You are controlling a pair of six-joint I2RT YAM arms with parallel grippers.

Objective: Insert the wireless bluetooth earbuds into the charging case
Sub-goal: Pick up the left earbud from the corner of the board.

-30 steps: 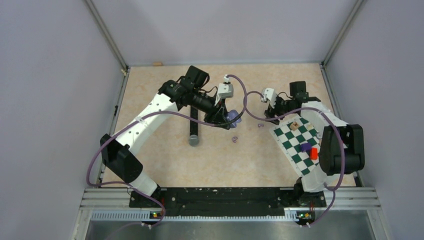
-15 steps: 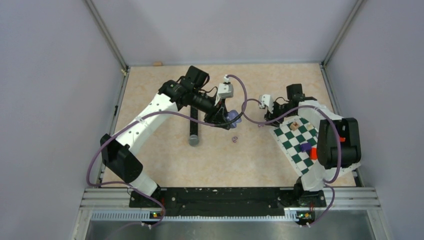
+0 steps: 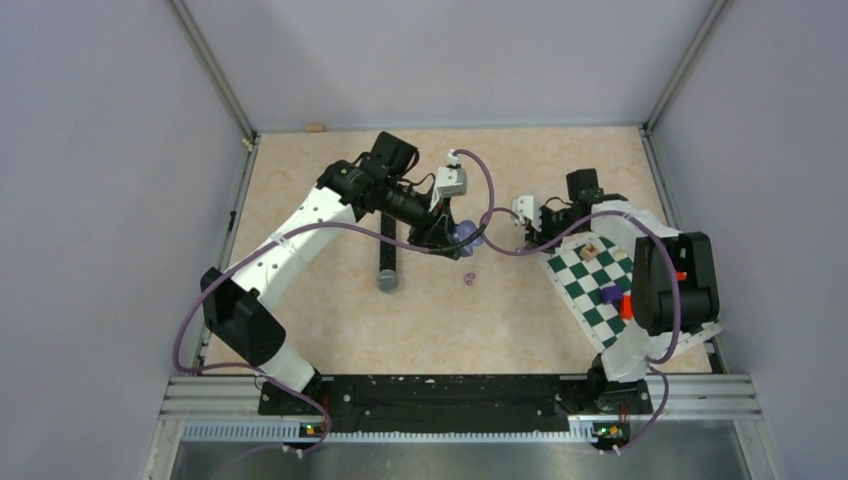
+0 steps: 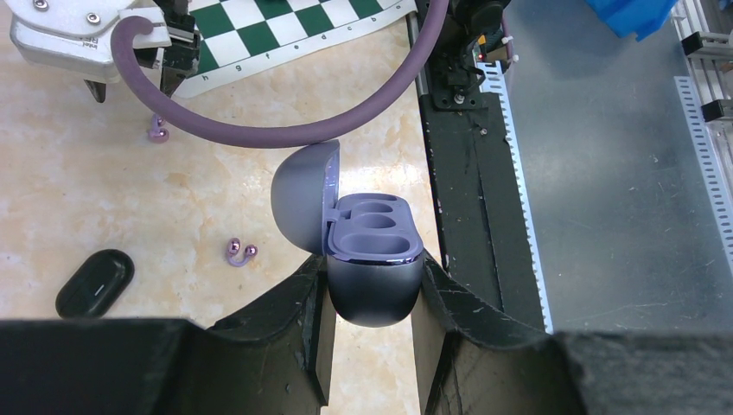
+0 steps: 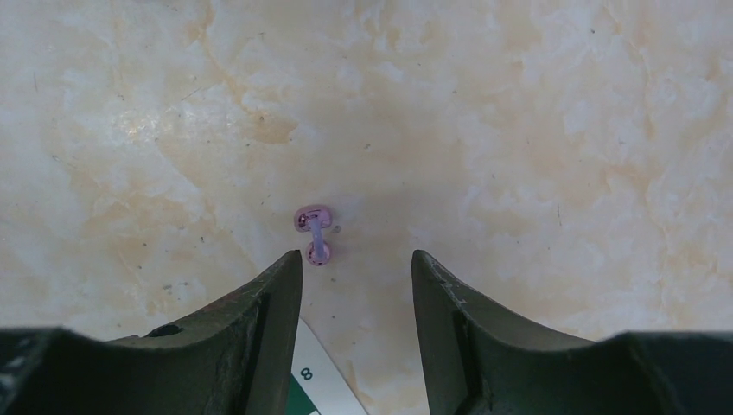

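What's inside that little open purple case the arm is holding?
The case shows three moulded hollows, all empty. The inner side of its lid faces away, so it cannot be seen.

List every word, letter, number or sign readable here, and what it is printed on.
"8": on the white border of the checkered mat, right wrist view.
Small characters along that border, left wrist view: too small to read.
The charging case and the purple earbud: no markings visible.
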